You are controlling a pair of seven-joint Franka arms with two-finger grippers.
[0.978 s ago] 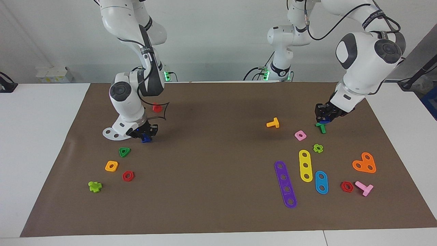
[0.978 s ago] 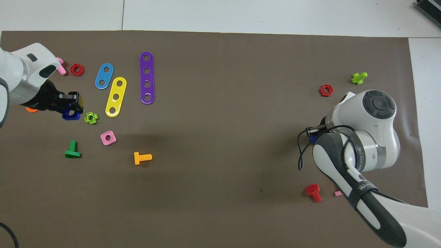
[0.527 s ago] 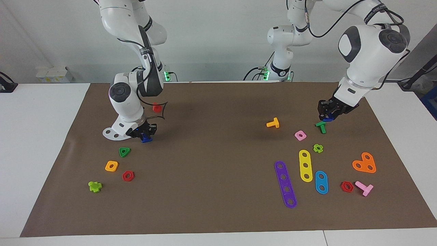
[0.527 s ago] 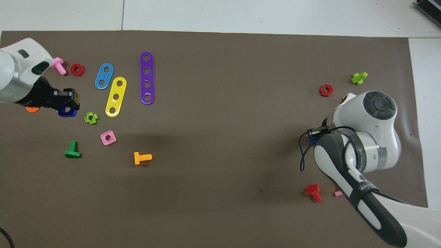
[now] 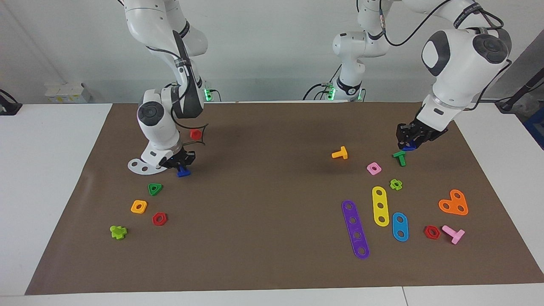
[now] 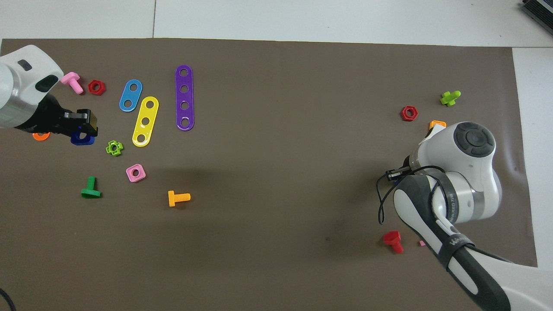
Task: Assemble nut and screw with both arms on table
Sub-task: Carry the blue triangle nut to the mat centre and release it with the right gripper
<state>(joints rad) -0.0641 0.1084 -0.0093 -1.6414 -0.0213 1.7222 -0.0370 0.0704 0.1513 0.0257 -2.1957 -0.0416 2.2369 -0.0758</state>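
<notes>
My left gripper is shut on the blue square nut and holds it well above the brown mat. In the overhead view this gripper shows with the nut under its tips. My right gripper is shut on the blue screw, low over the mat at the right arm's end of the table. In the overhead view the right arm covers this gripper and the screw; only a bit of blue shows.
Near the left gripper lie a pink square nut, an orange screw, a light green cross nut and flat coloured strips. Near the right gripper lie a green triangular nut, an orange square nut and a red screw.
My left gripper has risen a little with the blue nut and shifted toward the left arm's end. My right gripper has closed further on the blue screw.
</notes>
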